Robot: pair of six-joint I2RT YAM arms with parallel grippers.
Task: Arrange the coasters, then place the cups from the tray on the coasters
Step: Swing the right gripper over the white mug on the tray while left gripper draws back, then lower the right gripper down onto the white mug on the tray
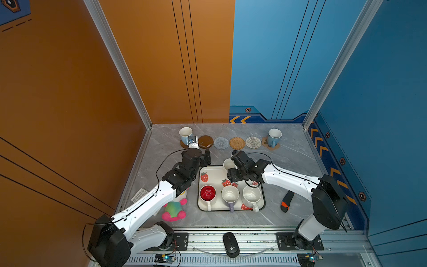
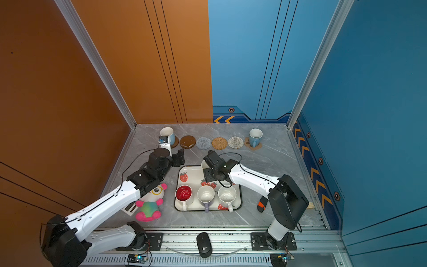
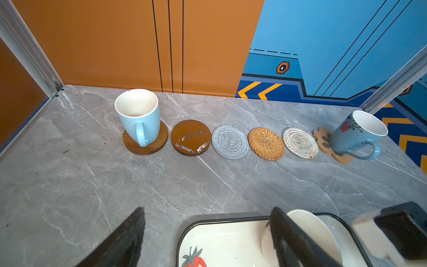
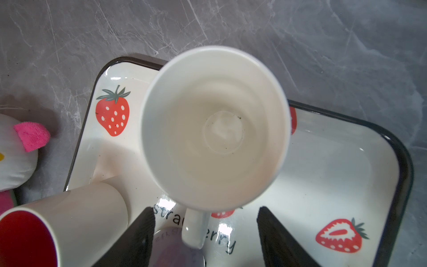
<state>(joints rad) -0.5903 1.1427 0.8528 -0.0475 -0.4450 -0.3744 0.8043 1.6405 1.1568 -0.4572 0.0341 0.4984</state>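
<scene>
Already the six coasters lie in a row along the far edge of the grey table (image 3: 92, 185), close together so each can take one mug. The end places are filled: a light blue mug (image 3: 138, 115) stands on the outer brown disc (image 3: 138, 150), and a flowered blue mug (image 3: 357, 136) on the paw-print coaster (image 3: 323, 138). Between them the second brown disc (image 3: 190, 138), the grey woven round (image 3: 230, 142), the rattan round (image 3: 266, 143) and the whitish woven round (image 3: 300, 142) are bare.

Four mugs remain on the strawberry tray (image 4: 323, 166). The right gripper (image 4: 205, 210) hangs over the white mug (image 4: 215, 124) at the tray's far edge, its jaws apart on either side of the handle (image 4: 195, 228) and not yet touching it, apparently lined up to pinch the handle for a lift. The red-lined mug (image 1: 207, 193), lavender mug (image 1: 230, 195) and speckled white mug (image 1: 251, 196) wait in the near row.

The left gripper (image 3: 208, 215) hovers beside the tray's far corner, jaws wide apart and empty, clear of the right arm's working space.
</scene>
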